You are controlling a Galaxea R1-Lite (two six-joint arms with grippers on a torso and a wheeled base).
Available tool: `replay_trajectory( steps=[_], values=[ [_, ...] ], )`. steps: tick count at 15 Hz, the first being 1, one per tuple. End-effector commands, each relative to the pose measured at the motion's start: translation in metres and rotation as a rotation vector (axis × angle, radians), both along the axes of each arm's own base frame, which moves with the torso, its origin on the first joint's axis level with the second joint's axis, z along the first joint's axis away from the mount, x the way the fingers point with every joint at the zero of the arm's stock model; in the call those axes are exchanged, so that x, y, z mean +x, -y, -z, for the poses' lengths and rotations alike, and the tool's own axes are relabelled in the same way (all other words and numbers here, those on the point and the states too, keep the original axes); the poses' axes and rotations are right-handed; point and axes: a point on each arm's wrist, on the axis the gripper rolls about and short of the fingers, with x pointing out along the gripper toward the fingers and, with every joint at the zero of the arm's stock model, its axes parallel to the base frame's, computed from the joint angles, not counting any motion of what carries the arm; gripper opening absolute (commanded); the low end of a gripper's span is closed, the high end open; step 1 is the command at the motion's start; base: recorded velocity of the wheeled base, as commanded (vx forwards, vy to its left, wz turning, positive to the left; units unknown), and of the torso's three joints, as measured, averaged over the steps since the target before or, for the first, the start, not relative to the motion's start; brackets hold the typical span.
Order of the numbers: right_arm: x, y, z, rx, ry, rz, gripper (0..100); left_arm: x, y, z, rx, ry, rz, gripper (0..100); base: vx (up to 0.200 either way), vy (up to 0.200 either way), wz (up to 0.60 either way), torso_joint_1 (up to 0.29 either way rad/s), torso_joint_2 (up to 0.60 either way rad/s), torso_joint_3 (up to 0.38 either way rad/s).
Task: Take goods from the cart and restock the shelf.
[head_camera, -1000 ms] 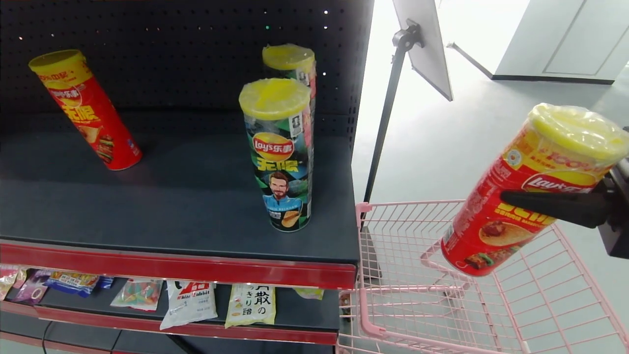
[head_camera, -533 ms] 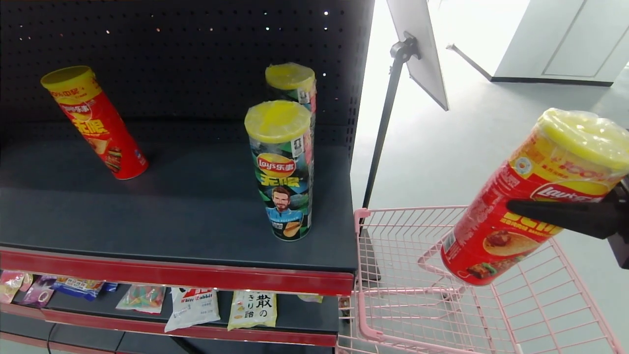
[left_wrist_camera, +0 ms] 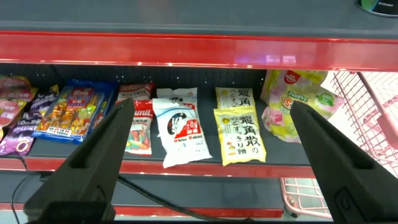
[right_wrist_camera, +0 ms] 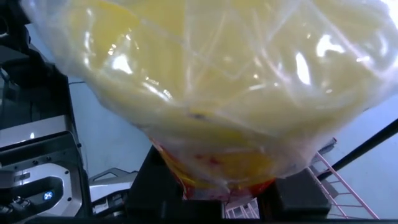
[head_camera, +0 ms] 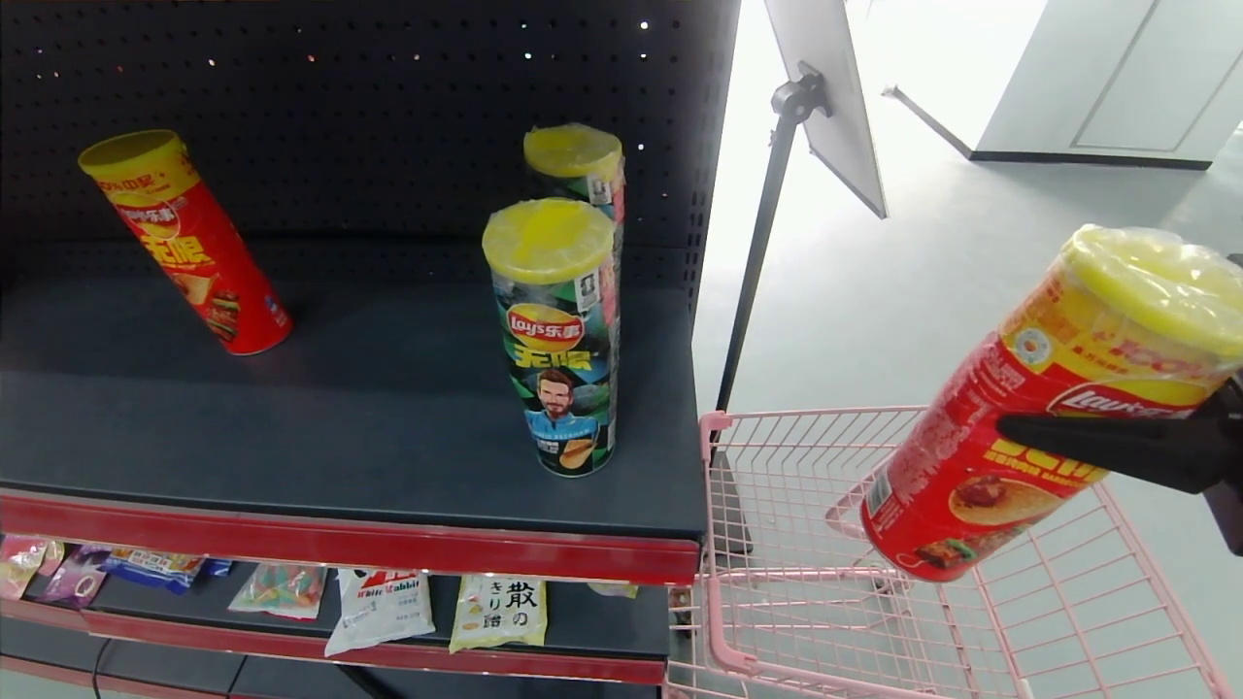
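The right end effector (head_camera: 1073, 442) pinches the tilted red chip canister (head_camera: 1010, 388) mid-body, at 4 o'clock in the head view, above the pink cart (head_camera: 777, 621). It is probably light, stiff cardboard under slick wrap, so a firm mid-body hold that doesn't crush it suits. The left end effector (left_wrist_camera: 211, 109) is spread.

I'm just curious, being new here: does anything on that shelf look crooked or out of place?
The red can at the top shelf's left looks tilted, while the two dark cans stand upright; the lens may exaggerate it. Nothing looks spilled.
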Motion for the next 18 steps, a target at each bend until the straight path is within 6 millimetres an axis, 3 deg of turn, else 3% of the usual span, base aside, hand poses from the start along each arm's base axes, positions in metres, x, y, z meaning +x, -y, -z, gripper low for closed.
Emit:
replay_trajectory(
  steps=[1, 14, 18],
  values=[
    [-0.004, -0.001, 0.000, -0.001, 0.005, -0.005, 0, 0.000, 0.000, 0.000, 0.000, 0.000, 0.000, 100, 0.000, 0.000, 0.00, 0.000, 0.00, 0.000],
    [-0.025, -0.013, 0.017, -0.089, 0.013, 0.095, 0, 0.000, 0.000, 0.000, 0.001, 0.000, 0.000, 100, 0.000, 0.000, 0.00, 0.000, 0.00, 0.000],
    [-0.031, -0.035, 0.018, -0.113, -0.001, 0.058, 0, 0.000, 0.000, 0.000, 0.001, 0.000, 0.002, 100, 0.000, 0.000, 0.00, 0.000, 0.00, 0.000]
  ],
)
